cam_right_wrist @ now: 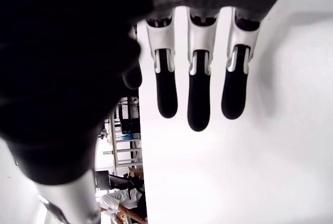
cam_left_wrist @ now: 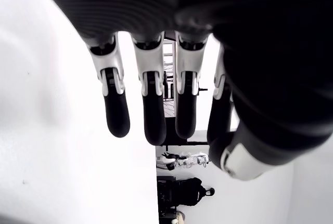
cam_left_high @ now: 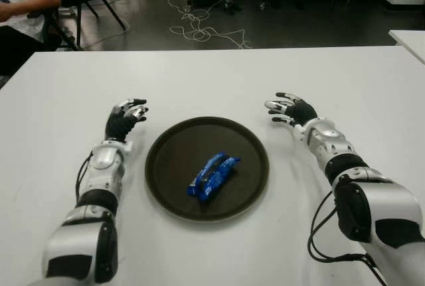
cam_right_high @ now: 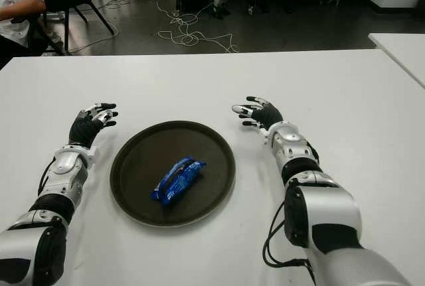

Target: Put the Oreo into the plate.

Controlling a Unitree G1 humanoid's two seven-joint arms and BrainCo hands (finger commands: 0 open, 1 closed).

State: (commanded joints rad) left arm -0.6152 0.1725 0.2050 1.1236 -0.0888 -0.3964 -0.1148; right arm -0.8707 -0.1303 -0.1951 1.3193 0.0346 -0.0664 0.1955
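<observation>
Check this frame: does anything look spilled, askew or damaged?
Nothing stands out. The Oreo pack lies inside the dark plate, intact. Left hand and right hand show beside the plate, open and holding nothing.

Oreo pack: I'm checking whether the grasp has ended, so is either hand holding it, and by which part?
Nothing is held. The Oreo pack lies in the plate, between the open left hand and open right hand.

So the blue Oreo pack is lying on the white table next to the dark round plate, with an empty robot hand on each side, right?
Not quite. The Oreo pack lies inside the plate, near its middle, not on the table; both eye views show it. The rest holds: the left hand and right hand flank the plate, open and empty.
</observation>
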